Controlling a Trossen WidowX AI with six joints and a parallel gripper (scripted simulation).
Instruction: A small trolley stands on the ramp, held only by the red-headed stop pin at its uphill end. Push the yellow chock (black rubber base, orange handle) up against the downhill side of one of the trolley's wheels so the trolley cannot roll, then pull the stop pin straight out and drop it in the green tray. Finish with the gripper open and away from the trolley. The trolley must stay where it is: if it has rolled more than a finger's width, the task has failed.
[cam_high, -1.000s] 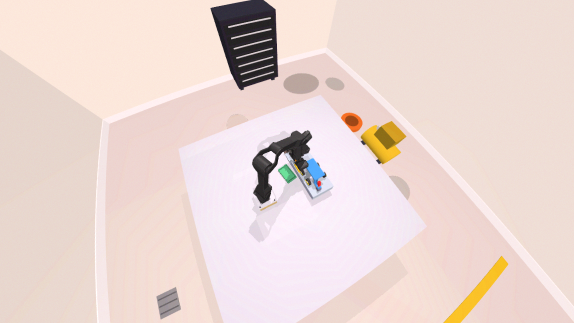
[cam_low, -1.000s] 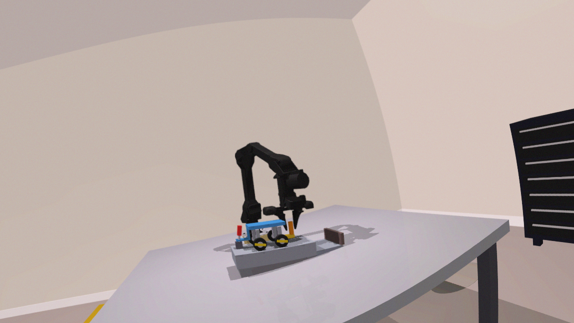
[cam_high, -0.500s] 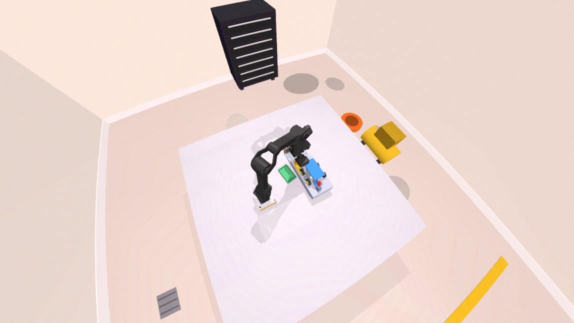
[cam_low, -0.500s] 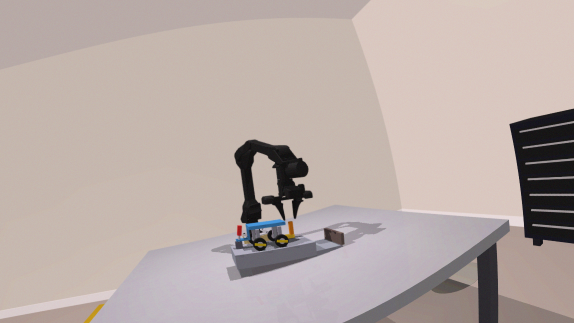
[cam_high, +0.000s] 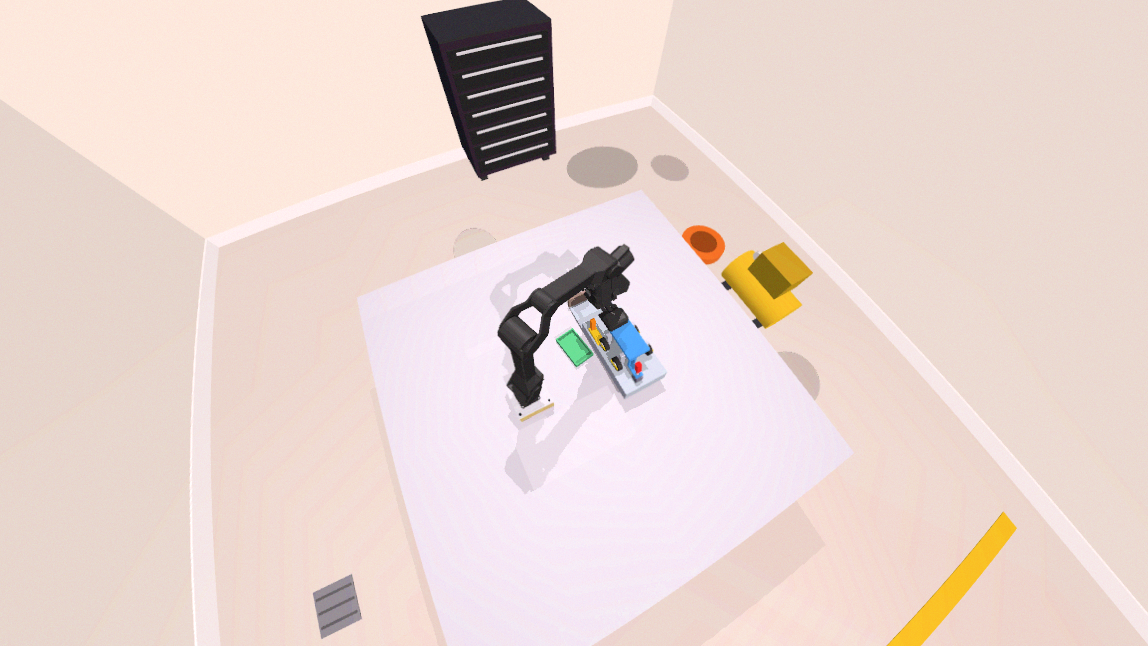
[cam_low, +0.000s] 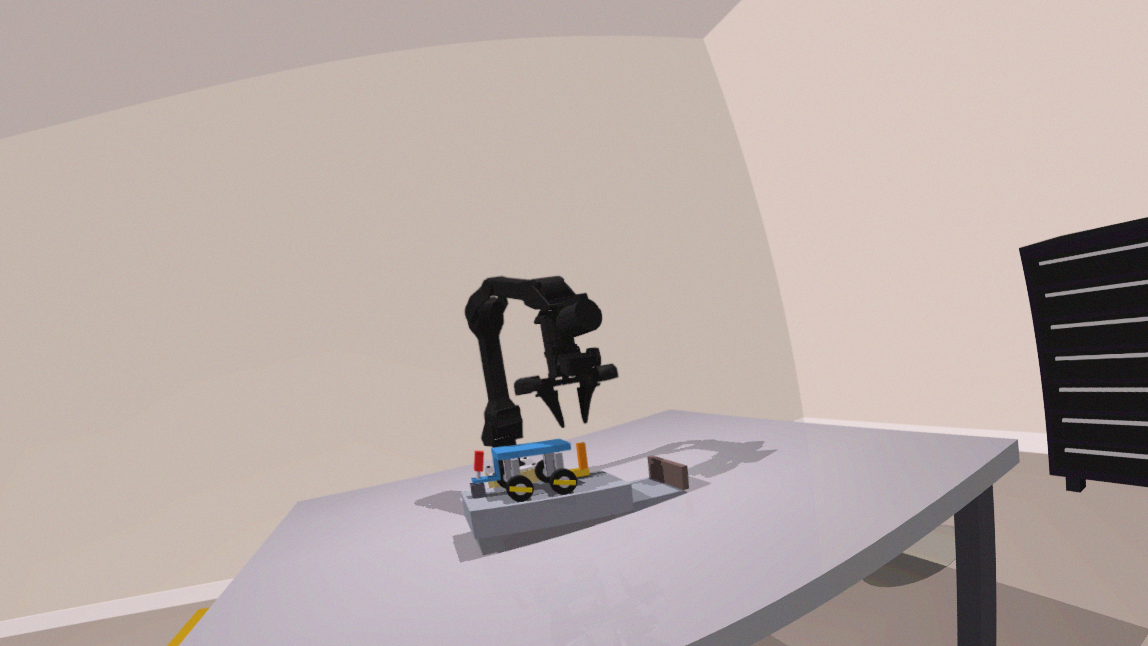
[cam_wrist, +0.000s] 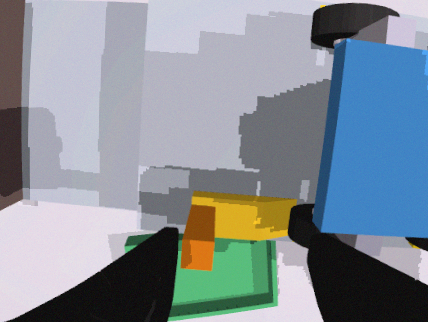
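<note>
The blue trolley (cam_high: 630, 341) (cam_low: 531, 449) (cam_wrist: 380, 140) stands on the grey ramp (cam_low: 553, 514) (cam_wrist: 200, 100). The red-headed stop pin (cam_high: 638, 367) (cam_low: 478, 460) is upright in its holder at the trolley's uphill end. The yellow chock (cam_wrist: 240, 220) lies on the ramp at the downhill side of a trolley wheel; its end appears to meet the wheel in the wrist view. Its orange handle (cam_high: 593, 324) (cam_low: 582, 456) (cam_wrist: 198, 255) stands up. My gripper (cam_low: 574, 423) (cam_wrist: 243, 244) is open and empty, above the chock and the trolley's downhill end. The green tray (cam_high: 574, 347) (cam_wrist: 274, 280) lies beside the ramp, empty.
A brown end board (cam_high: 577, 298) (cam_low: 667, 472) (cam_wrist: 10, 75) stands at the ramp's downhill end. The arm's base is on the table (cam_high: 449, 385) (cam_low: 802, 482), across the tray from the ramp. A dark drawer cabinet (cam_high: 505, 96) (cam_low: 1091, 361) stands on the floor beyond the table.
</note>
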